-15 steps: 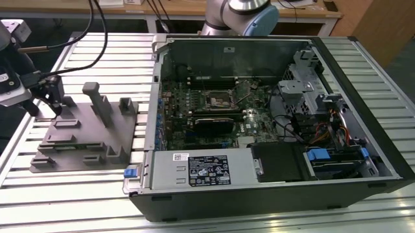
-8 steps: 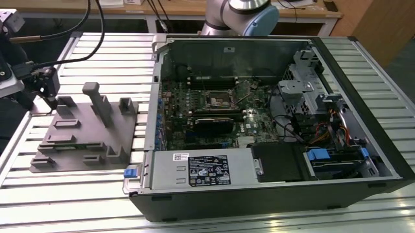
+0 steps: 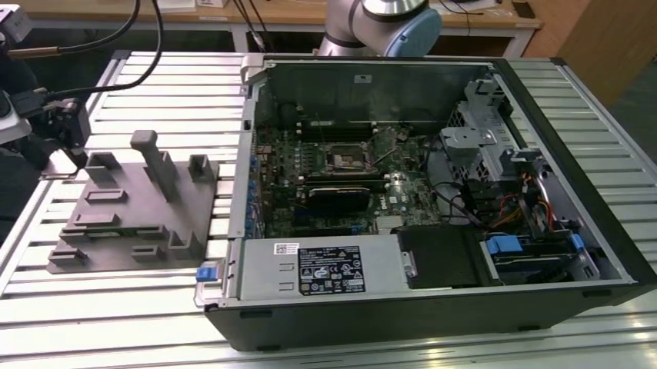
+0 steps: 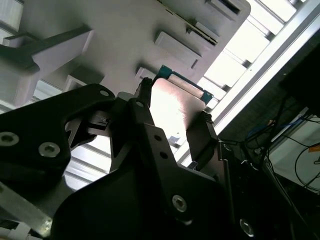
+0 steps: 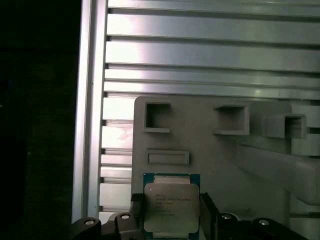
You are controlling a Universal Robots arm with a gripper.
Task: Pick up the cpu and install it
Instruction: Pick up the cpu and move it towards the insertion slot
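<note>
Grey tray (image 3: pixel 134 219) on tabletop (image 3: pixel 103 323), at the exterior view's left; cpu (image 5: pixel 170 210) in the air beyond its far-left corner, clamped in the tool; judged light, stiff, slick-topped, fragile underneath; hold by opposite edges.

My silver tubular arm (image 3: pixel 344 38) wears a pale blue joint cap (image 3: pixel 413 32); my black angular gripper (image 4: pixel 172 105) shows round silver screws (image 4: pixel 49 148)

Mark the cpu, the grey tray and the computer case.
cpu (image 5: pixel 171 205): first wrist view, middle of its silver top.
grey tray (image 3: pixel 128 212): exterior view, flat base between the blocks.
computer case (image 3: pixel 411 321): exterior view, dark outer side wall.
</note>
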